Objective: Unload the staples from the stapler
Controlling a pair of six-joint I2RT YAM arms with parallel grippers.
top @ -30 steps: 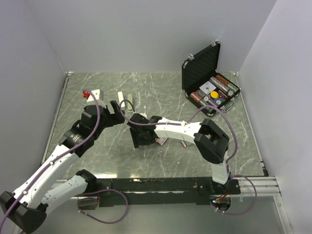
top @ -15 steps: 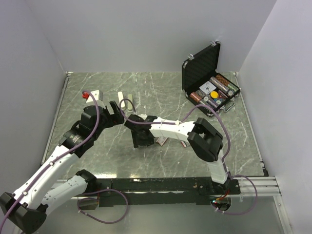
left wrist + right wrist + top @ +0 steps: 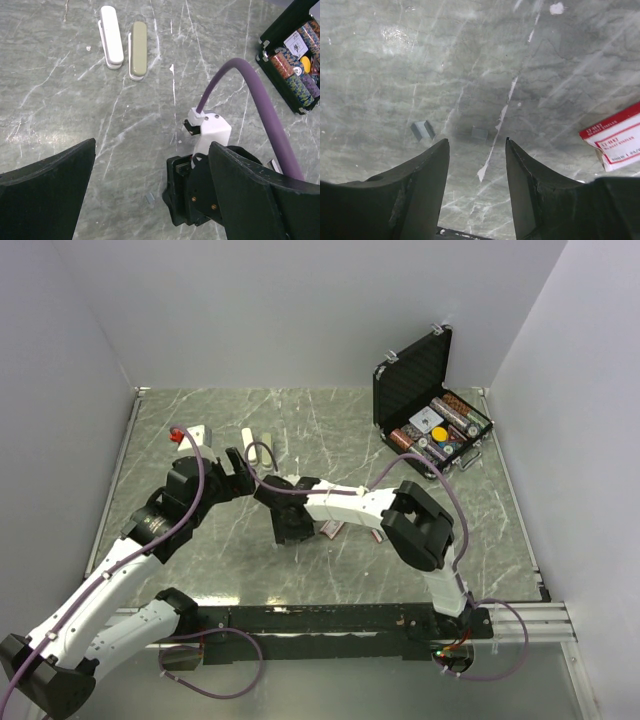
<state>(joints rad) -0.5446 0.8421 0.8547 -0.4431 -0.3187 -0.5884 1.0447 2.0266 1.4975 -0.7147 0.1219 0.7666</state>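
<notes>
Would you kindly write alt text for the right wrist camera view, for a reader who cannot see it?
The right gripper, its dark fingers parted and holding nothing, points down at a grey marble table. Two short grey staples lie on the table by the tips, one to the left and a fainter one between them. A red-and-white box shows at the right edge.

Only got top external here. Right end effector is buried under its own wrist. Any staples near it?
Observer: Yes. The right wrist view shows two staples lying loose on the table, just ahead of the fingertips.
Operator: Gripping anything?
Observer: No. The right end effector stands open, with nothing between its jaws.
Operator: The box?
Observer: The pink-and-white box lies outside that gap, off to one side.
</notes>
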